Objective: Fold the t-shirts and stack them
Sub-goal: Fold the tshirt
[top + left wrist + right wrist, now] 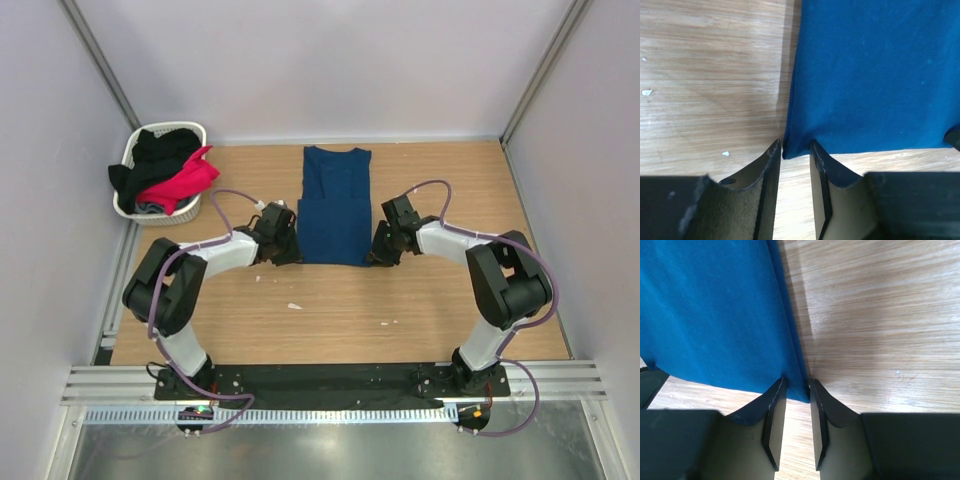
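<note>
**A:** Where is the navy tee?

**B:** It lies flat mid-table, narrow, with the collar far and a folded edge near. The pink tee and black tee sit in the basket at the far left.

**A:** And the grippers?

**B:** The left gripper is at the near left corner of the folded edge and the right gripper at the near right one. Each pair of jaws stands a narrow gap apart with the corner between the fingers. Wood shows through both gaps, so I judge neither has pinched yet.

**A:** How do we do this well?

**B:** Stay low on the table and pinch every layer at each corner, not just the top one. Lift both sides evenly and draw the folded edge a little nearer, away from the collar, keeping that edge taut. If one corner slips, I expect the fold to skew.
</note>
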Tool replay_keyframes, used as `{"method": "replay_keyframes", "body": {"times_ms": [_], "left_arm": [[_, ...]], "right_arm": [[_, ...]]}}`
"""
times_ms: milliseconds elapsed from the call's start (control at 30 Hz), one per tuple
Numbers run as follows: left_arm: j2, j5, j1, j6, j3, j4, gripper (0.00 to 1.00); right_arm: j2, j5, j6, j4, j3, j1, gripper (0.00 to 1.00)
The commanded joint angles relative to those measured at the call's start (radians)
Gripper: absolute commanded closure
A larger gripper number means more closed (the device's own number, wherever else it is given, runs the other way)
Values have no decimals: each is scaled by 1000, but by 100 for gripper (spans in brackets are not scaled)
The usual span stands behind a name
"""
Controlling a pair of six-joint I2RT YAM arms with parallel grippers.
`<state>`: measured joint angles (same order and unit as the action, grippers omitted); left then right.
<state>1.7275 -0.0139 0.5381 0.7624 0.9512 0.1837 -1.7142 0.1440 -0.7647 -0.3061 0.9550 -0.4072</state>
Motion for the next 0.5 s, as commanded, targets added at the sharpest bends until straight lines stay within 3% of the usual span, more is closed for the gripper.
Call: {"method": "replay_keyframes", "body": {"times_ms": [0,67,167,233,467], "left_arm": [[32,0,-4,6,-34,-24,69],[38,3,-4,5,-34,-30,76],[49,6,-4,8,-38,-27,100],[38,8,-3,14,-43,-20,100],[-78,8,11,43,-118,65,100]], "right_arm": [[15,-12,-10,12,-5,-12,70],[8,-20,-8,10,-7,-12,77],[10,-29,-10,7,-19,-12,90],[22,-34,-5,-7,-24,-13,99],[105,-54,42,-111,-99,-24,99]]}}
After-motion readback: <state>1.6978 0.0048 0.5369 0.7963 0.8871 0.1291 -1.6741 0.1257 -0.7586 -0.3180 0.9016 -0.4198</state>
